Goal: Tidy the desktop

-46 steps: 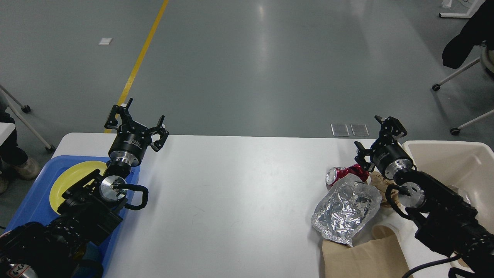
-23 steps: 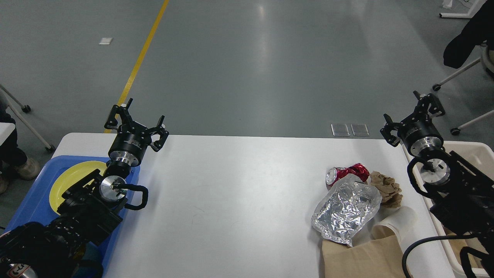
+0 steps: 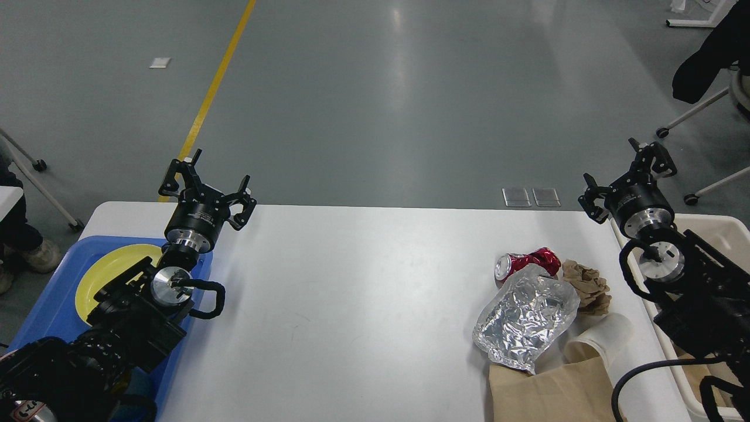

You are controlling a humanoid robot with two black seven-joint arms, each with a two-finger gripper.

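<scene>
On the matte white desktop (image 3: pixel 363 281), crinkled foil pouch (image 3: pixel 524 316); left claw (image 3: pixel 206 181) and right claw (image 3: pixel 628 173) gape empty.

White desktop (image 3: pixel 363 293) seen from above, rounded far-left corner visible. Blue tray (image 3: pixel 44 310) set on left end. Litter clustered at right, near side: crushed red can (image 3: pixel 527 262) laid on its side, farthest; crumpled foil bag (image 3: pixel 524 316) touching can; brown paper wad (image 3: pixel 589 287) just right of foil; white paper cup (image 3: pixel 603 337) tipped over; flat brown paper bag (image 3: pixel 554 392) at near edge, partly under foil.
</scene>
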